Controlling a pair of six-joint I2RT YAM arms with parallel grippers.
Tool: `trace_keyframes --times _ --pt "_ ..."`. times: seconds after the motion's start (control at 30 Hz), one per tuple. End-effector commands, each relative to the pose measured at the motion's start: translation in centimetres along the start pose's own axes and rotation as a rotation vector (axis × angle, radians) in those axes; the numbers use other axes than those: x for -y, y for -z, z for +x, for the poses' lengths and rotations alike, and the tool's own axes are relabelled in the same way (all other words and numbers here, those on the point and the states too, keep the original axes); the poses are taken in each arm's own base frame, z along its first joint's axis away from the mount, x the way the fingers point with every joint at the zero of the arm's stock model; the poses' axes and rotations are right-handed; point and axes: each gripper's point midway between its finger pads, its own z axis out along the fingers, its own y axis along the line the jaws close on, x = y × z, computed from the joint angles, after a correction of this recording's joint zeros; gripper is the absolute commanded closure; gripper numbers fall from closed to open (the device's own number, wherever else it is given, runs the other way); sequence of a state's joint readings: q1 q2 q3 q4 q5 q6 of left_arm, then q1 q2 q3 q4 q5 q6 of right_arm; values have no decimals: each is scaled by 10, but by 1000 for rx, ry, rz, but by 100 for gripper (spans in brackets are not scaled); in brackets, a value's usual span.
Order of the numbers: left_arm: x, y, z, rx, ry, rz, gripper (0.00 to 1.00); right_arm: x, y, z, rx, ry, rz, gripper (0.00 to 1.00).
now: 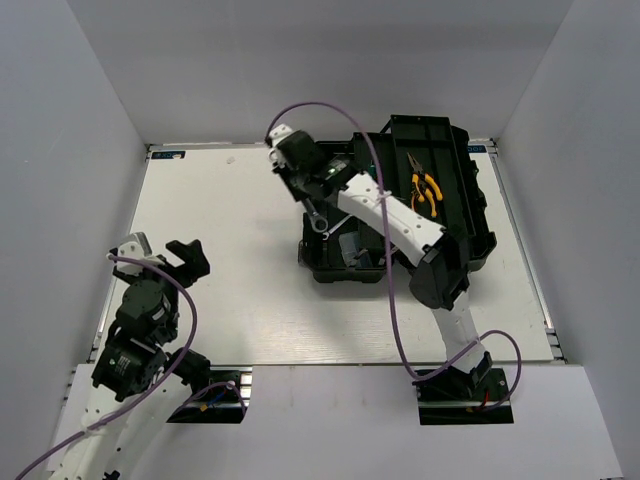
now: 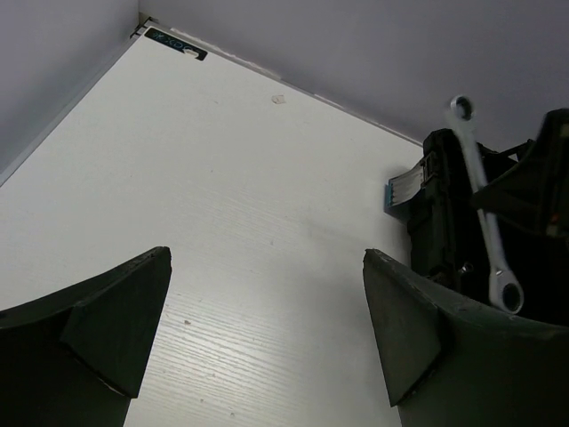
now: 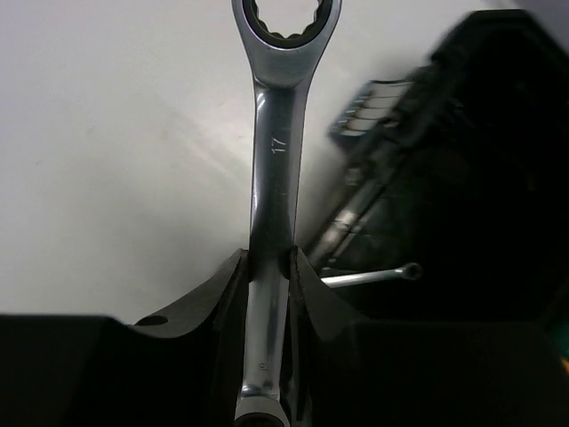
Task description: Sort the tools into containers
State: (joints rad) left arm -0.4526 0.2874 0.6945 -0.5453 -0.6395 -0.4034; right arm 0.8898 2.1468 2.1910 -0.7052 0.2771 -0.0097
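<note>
My right gripper (image 1: 303, 190) is shut on the longer silver wrench (image 3: 276, 151), marked 17, and holds it above the left edge of the black toolbox (image 1: 455, 215). The wrench also shows in the top view (image 1: 314, 218) and in the left wrist view (image 2: 482, 200). Yellow-handled pliers (image 1: 425, 190) lie in the toolbox's upper tray. A thin silver tool (image 3: 369, 277) lies inside the box below the wrench. My left gripper (image 1: 185, 258) is open and empty over the table's left side. The green screwdrivers are not visible.
The white table (image 1: 230, 260) is walled by grey panels at the back and sides. The right arm (image 1: 390, 215) stretches across the toolbox. A purple cable (image 1: 385, 290) hangs along it. A ridged latch (image 2: 404, 189) sticks out at the toolbox's left side.
</note>
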Motion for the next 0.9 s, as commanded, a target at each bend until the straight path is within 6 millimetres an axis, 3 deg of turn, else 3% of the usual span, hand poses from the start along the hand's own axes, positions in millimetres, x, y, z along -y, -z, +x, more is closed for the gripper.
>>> trace_keyframes --times 0.0,0.07,0.27,0.4,0.43,0.47,0.53,0.6,0.67,0.87 --pt "1 -1 -3 4 -7 -4 1 63 41 -50 178 -57 144 100" --pt "3 -3 -1 -8 -12 5 1 83 41 -43 169 -78 175 100" --pt "27 -13 18 -77 -52 104 1 100 17 1 59 -163 177 100" --pt "71 -27 56 -257 -66 250 1 98 9 12 22 -180 130 100" --pt "77 -40 82 -359 -96 234 1 97 8 12 17 -181 118 100" --pt "87 -45 85 -405 -86 236 1 99 7 17 6 -186 119 87" --pt "99 -60 120 -557 -115 221 1 98 6 19 -1 -185 103 73" --pt "114 -66 140 -640 -101 255 1 99 9 18 -1 -195 82 58" --pt "130 -74 164 -697 -79 297 1 99 16 14 14 -202 57 53" --pt "158 -87 183 -722 -44 403 1 106 41 1 58 -212 35 51"
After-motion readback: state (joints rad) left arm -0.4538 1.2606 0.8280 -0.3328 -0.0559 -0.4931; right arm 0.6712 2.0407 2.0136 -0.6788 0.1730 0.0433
